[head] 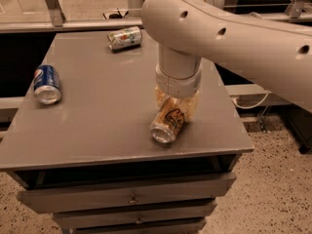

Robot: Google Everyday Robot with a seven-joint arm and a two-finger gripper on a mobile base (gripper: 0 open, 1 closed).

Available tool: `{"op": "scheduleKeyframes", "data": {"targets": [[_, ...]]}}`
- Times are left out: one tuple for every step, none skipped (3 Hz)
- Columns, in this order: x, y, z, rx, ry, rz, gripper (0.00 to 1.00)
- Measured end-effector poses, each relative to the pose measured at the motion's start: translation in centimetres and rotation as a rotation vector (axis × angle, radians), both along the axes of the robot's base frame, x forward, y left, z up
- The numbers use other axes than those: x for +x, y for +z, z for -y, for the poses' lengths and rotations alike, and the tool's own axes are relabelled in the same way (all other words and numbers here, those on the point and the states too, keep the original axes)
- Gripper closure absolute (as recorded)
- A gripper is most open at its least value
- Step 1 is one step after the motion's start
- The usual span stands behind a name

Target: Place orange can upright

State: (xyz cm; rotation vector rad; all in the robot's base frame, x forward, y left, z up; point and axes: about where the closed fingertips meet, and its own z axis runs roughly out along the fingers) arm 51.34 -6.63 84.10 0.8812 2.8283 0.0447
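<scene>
The orange can has a bronze-gold body with dark swirly markings and a silver rim. It is lying flat, not upright: its silver end faces near and slightly left, on the tabletop, and its other end is between the tool's fingers. The tool hangs straight down from the thick white arm, and its pale yellowish fingers are closing around the can's far part, not yet gripping it. The can's lower rim touches the surface.

The can is in the near right part of the tabletop, close to the near edge and not far from the right edge. A wide bare stretch lies to its left and toward the far side. A blue can lies on its side near the left edge, well apart. A white-green can lies on its side near the far edge. Drawers sit beneath the tabletop.
</scene>
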Motion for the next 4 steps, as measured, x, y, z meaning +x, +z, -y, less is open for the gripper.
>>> {"op": "scheduleKeyframes", "data": {"targets": [[1.0, 1.2, 0.7, 0.007, 0.037, 0.077, 0.79], [2.3, 3.3, 2.7, 0.032, 0.094, 0.203, 0.99], [3.9, 5.0, 5.1, 0.094, 0.17, 0.342, 1.0], [5.8, 6.6, 5.9, 0.212, 0.223, 0.478, 1.0]]}}
